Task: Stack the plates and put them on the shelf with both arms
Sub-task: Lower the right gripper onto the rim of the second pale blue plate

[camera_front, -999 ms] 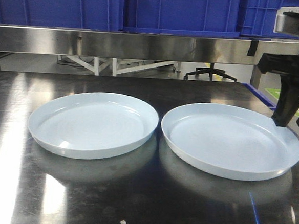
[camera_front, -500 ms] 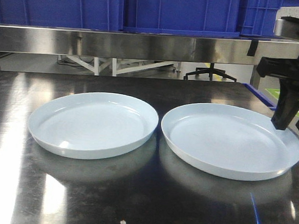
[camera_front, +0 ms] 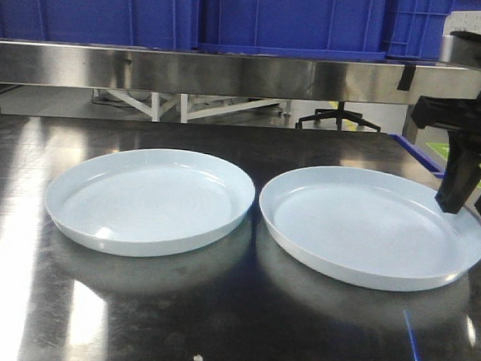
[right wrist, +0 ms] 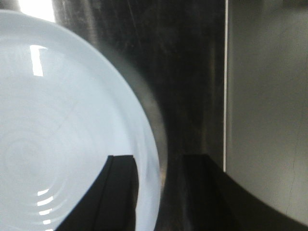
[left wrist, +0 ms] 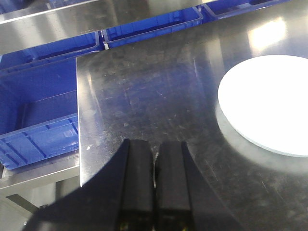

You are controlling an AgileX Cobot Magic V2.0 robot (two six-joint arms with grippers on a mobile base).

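Note:
Two pale blue-white plates lie side by side on the dark metal table: the left plate (camera_front: 150, 199) and the right plate (camera_front: 369, 227). My right gripper (camera_front: 472, 205) hangs at the right plate's far right rim. In the right wrist view it (right wrist: 159, 161) is open, one finger (right wrist: 122, 166) over the inside of the plate (right wrist: 62, 120) and the other outside it, the rim between them. My left gripper (left wrist: 154, 147) is shut and empty, high over bare table left of a plate (left wrist: 269, 101). It is out of the front view.
A stainless steel shelf rail (camera_front: 231, 72) runs along the back with blue crates (camera_front: 277, 18) above it. Blue bins (left wrist: 38, 130) sit beyond the table's left edge (left wrist: 79, 120). The table's right edge (right wrist: 225, 86) is close to the right gripper.
My right gripper has sunk slightly toward the right plate's rim. Both plates have stayed where they were.

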